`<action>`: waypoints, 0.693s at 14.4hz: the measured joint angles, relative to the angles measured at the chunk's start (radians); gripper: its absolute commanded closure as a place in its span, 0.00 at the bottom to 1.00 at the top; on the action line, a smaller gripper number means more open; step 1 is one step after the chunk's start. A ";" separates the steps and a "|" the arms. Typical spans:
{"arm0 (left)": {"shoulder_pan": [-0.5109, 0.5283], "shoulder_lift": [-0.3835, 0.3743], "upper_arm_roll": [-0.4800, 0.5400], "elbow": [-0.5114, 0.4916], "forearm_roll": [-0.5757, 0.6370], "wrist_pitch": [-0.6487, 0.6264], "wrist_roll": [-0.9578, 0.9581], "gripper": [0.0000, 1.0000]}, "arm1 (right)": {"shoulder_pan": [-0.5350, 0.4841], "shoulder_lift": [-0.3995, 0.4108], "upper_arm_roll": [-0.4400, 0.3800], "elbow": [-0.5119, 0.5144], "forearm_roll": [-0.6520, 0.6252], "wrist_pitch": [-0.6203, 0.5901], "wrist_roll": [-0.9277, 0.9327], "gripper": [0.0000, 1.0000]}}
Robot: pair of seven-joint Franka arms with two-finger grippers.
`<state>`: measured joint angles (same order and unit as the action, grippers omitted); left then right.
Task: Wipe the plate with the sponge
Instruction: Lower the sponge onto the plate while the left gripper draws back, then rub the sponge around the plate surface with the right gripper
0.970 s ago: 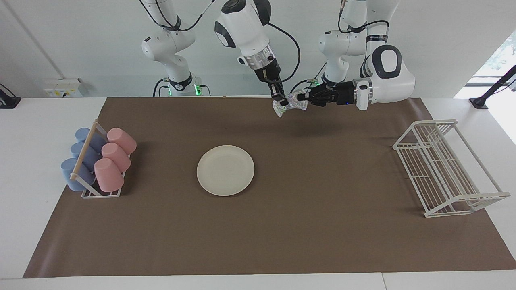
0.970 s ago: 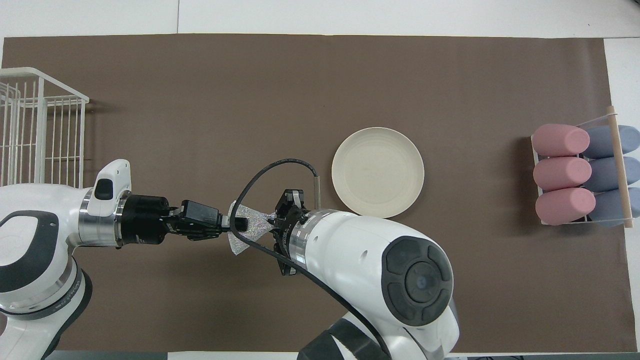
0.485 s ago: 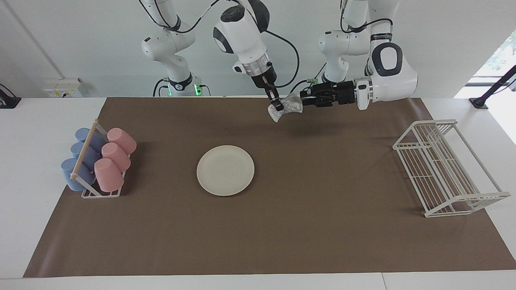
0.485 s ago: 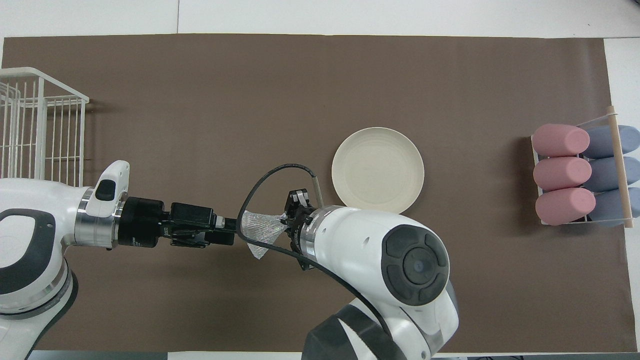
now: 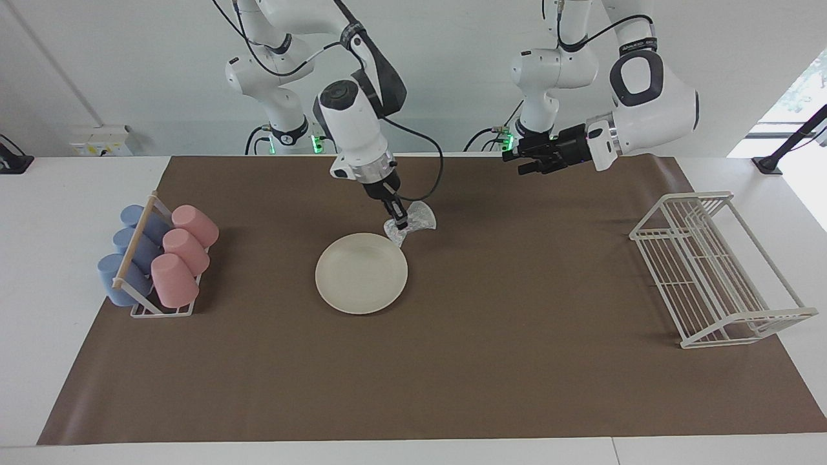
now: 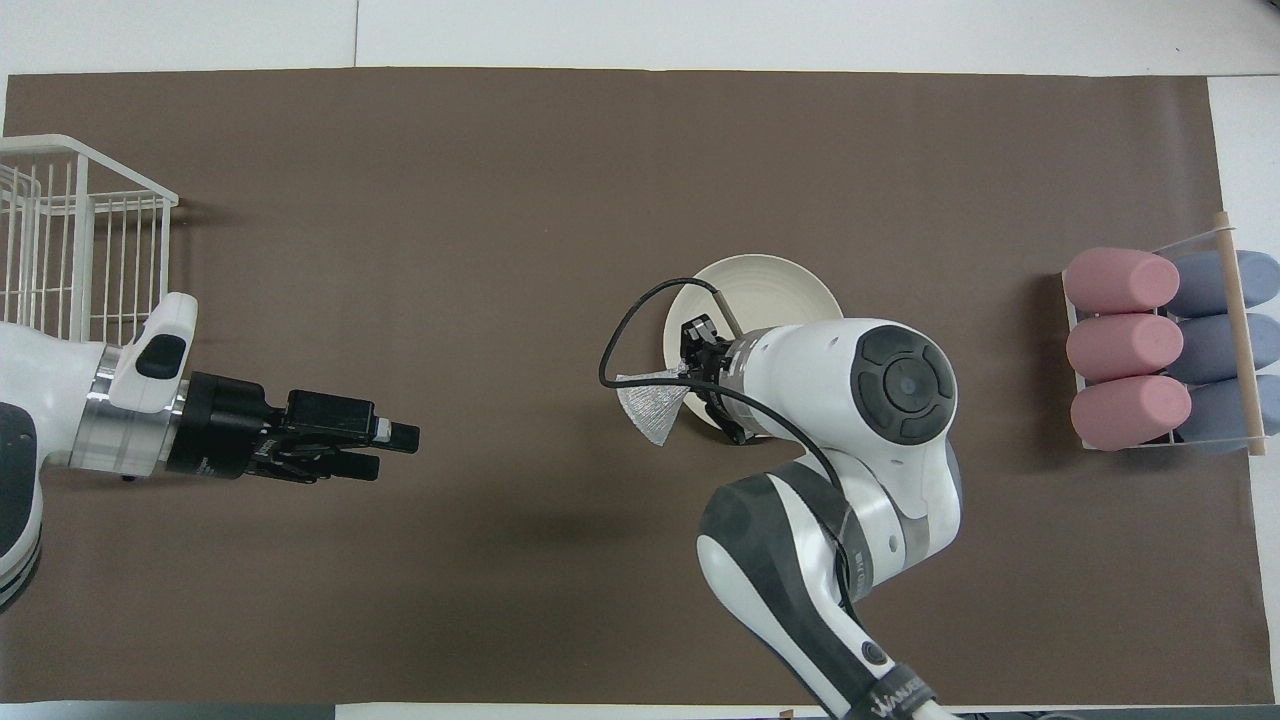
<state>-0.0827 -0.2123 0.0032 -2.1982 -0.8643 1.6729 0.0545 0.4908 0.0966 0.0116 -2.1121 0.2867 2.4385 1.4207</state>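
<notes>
The cream-white plate point(image 5: 361, 273) lies flat in the middle of the brown mat; in the overhead view only part of the plate point(image 6: 770, 285) shows past the right arm. My right gripper point(image 5: 397, 218) is shut on the silvery sponge point(image 5: 415, 219). It holds the sponge low over the plate's rim on the side nearest the robots. In the overhead view the sponge point(image 6: 655, 410) hangs from the right gripper point(image 6: 692, 375). My left gripper point(image 5: 519, 161) is open and empty, raised over the mat toward the left arm's end, and it also shows in the overhead view point(image 6: 392, 452).
A rack of pink and blue cups point(image 5: 155, 261) stands at the right arm's end of the mat, also in the overhead view point(image 6: 1165, 350). A white wire rack point(image 5: 717, 271) stands at the left arm's end, also in the overhead view point(image 6: 80, 250).
The left gripper let go of the sponge and drew back toward its own end. The right gripper carried the sponge down and across to the plate's rim.
</notes>
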 measured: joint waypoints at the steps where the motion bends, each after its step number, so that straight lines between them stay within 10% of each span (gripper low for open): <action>1: 0.007 0.000 0.001 0.011 0.049 0.000 -0.003 0.00 | -0.026 0.006 0.000 -0.033 0.000 0.044 -0.041 1.00; 10: 0.036 0.003 0.000 0.037 0.467 0.002 -0.006 0.00 | -0.059 0.123 0.009 -0.122 0.000 0.244 -0.158 1.00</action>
<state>-0.0472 -0.2089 0.0033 -2.1607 -0.3976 1.6752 0.0490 0.4323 0.2196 0.0205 -2.2345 0.2871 2.6828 1.2624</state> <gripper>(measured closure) 0.000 0.912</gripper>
